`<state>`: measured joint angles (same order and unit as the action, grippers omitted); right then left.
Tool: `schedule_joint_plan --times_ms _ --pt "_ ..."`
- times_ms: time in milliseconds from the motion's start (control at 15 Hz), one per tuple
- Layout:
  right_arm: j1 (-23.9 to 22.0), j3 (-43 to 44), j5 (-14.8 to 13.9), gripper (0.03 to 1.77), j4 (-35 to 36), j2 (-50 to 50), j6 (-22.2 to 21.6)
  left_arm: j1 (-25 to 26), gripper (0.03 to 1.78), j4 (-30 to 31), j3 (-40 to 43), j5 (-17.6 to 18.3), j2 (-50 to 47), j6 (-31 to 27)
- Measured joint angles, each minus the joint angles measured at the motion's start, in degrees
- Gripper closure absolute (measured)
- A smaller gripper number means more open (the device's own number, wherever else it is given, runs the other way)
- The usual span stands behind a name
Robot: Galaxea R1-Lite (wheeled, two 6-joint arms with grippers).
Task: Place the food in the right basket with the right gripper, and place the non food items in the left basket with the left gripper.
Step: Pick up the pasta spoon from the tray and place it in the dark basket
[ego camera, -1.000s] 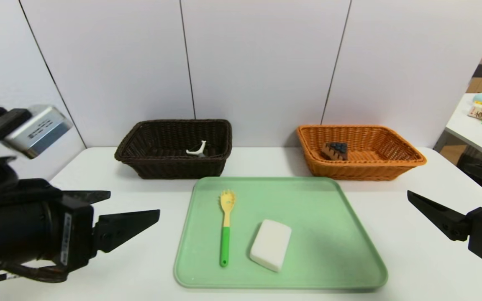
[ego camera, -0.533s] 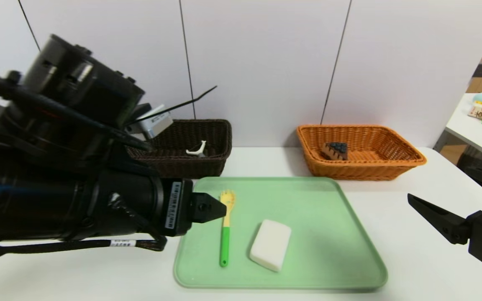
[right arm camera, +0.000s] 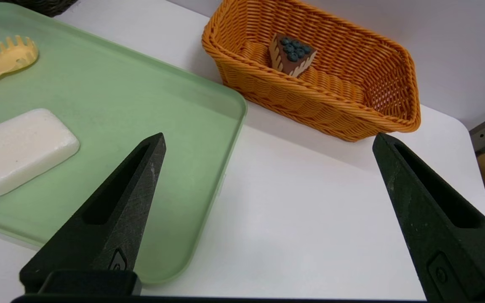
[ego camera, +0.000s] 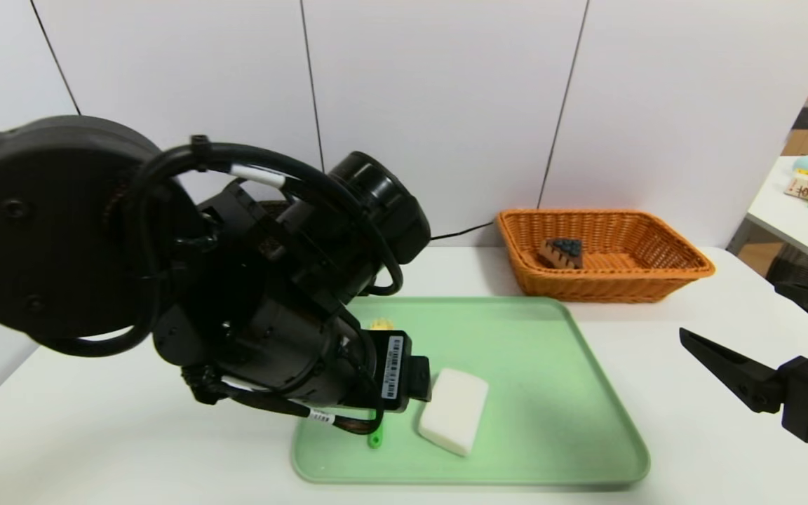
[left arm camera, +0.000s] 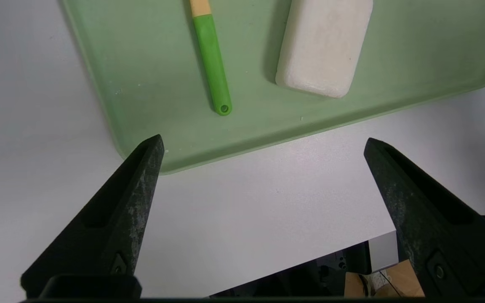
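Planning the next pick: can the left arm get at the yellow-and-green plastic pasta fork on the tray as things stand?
Probably yes. The left gripper hangs open over the pale green tray's near edge, and the yellow-and-green plastic pasta fork lies uncovered, apart from the white rectangular block.

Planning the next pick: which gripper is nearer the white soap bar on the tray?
Left. The left gripper hangs open by the tray's near edge, close to the soap bar; the right gripper sits off the tray's right side.
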<state>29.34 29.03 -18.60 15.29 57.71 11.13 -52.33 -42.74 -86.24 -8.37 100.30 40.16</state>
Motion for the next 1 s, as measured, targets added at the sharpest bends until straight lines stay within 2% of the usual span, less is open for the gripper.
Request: schedule_joint_plan --times_ms 200,533,1000 --pt "0.21 -0.09 0.09 0.11 0.0 0.04 0.02 0.3 0.12 -0.78 -1.39 -0.06 4.16 -0.39" --pt "0.26 -0.01 0.33 0.11 0.12 0.48 0.13 4.52 0.12 -0.59 -4.39 1.0 9.53 -3.33" --pt "0.32 0.11 0.39 0.11 0.28 1.29 0.22 8.11 0.12 -0.11 -6.13 1.73 14.3 -3.5"
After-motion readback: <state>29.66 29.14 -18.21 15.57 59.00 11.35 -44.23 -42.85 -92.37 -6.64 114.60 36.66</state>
